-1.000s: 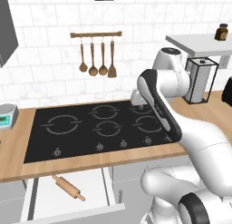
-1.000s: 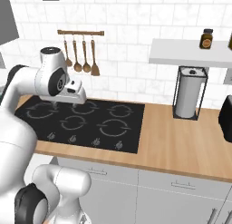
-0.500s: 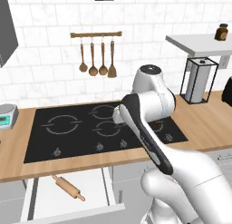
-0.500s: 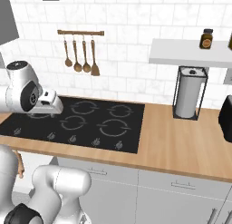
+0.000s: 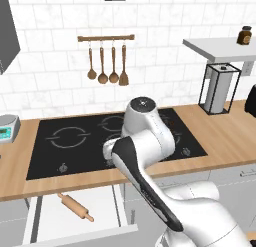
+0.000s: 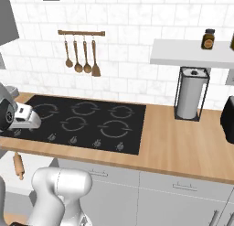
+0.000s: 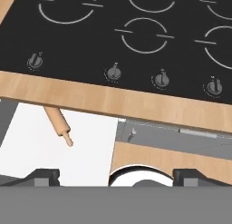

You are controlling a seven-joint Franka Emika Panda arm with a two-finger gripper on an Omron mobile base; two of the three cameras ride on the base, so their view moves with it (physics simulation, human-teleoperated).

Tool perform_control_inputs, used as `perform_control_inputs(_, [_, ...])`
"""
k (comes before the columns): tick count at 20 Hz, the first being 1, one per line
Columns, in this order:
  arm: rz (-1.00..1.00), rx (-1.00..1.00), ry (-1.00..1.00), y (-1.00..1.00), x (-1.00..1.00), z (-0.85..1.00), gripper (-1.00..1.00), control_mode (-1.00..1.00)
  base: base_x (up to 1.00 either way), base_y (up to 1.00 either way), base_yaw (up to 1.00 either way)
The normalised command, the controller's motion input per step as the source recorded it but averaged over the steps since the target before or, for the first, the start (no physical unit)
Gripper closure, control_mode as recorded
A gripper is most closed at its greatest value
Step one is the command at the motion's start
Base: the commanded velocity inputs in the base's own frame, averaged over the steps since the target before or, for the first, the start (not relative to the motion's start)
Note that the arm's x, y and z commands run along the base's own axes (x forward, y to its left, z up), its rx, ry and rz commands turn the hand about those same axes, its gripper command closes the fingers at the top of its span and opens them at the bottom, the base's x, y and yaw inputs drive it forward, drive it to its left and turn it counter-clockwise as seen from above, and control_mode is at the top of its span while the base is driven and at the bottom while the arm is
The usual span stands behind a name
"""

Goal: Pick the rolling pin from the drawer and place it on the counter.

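Observation:
The light-brown rolling pin (image 5: 74, 207) lies diagonally in the open white drawer (image 5: 55, 226), below the counter's front edge. In the hand view the rolling pin (image 7: 57, 121) has its far end hidden under the wooden counter (image 7: 113, 102), and the white drawer (image 7: 50, 155) floor lies around it. My gripper (image 7: 117, 175) is open, fingertips wide apart with nothing between them. It hovers above the cooktop's front edge, above and to the right of the pin. From the right base view, the gripper (image 6: 27, 124) hangs over the cooktop's near left corner, with the rolling pin (image 6: 18, 165) below it.
The black cooktop (image 5: 110, 138) with front knobs fills the counter's middle. Dark wooden spoons and a spatula (image 5: 106, 61) hang on a wall rail. A paper-towel holder (image 6: 189, 94) stands on bare counter (image 6: 183, 138) at the right, under a shelf (image 6: 192, 58). Grey cabinet fronts (image 6: 183, 197) are below.
The arm has swung left and forward, from over the cooktop's right rear burners to its front edge above the drawer. The rolling pin has not moved.

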Motion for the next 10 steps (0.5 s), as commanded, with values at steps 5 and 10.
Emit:
perform_control_inputs(5, [0.01, 0.00, 0.00, 0.58, -0.18, -0.33, -1.00, -1.00, 0.00, 0.00, 0.00])
perform_control_inputs(10, [0.02, 0.00, 0.04, 0.53, -0.03, -0.34, -1.00, -1.00, 0.00, 0.00, 0.00])
